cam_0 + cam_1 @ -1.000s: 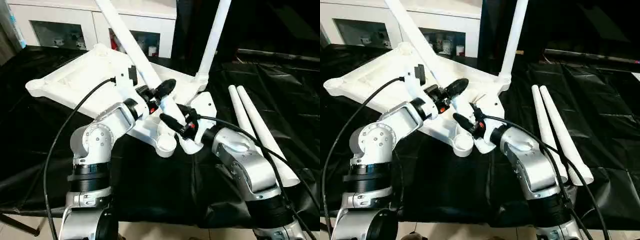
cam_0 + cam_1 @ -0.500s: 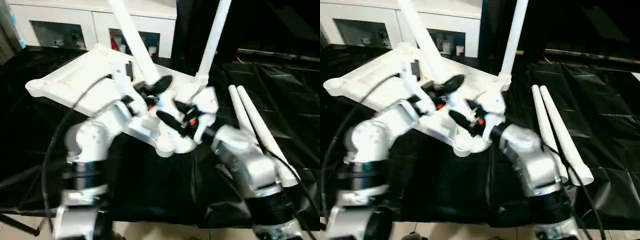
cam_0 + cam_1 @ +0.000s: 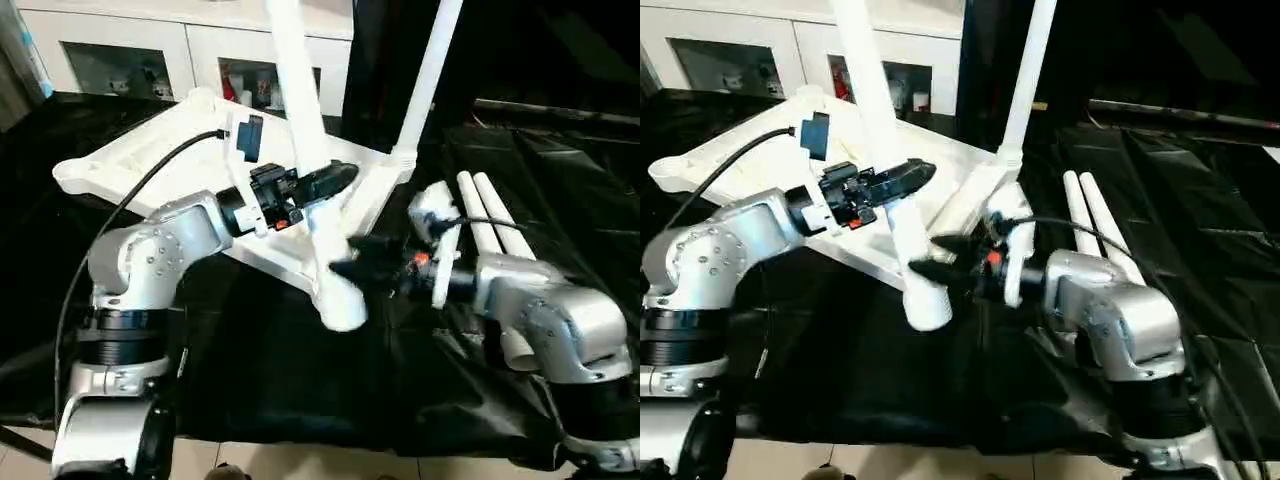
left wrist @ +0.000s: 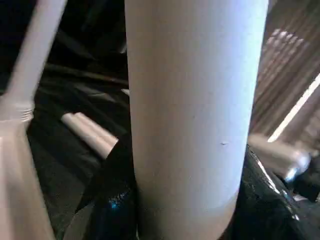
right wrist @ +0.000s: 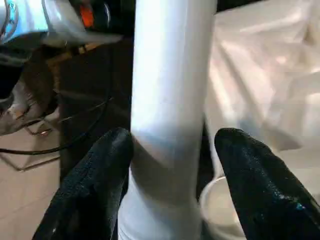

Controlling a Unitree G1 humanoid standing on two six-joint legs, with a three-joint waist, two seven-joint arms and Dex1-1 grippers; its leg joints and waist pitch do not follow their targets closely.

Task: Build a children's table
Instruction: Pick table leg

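Your left gripper (image 3: 318,190) is squeezing a white leg (image 3: 305,150) just above the table top (image 3: 150,160). Your right gripper (image 5: 172,185) has its fingers (image 5: 95,185) slightly open around that leg's fat end, beside the corner socket (image 5: 220,210). Two spare legs (image 3: 500,240) lie near.

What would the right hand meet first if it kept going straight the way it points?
Most likely the white leg held by the left hand. The right hand points at its lower part, its fingers open on either side, with no clear contact.
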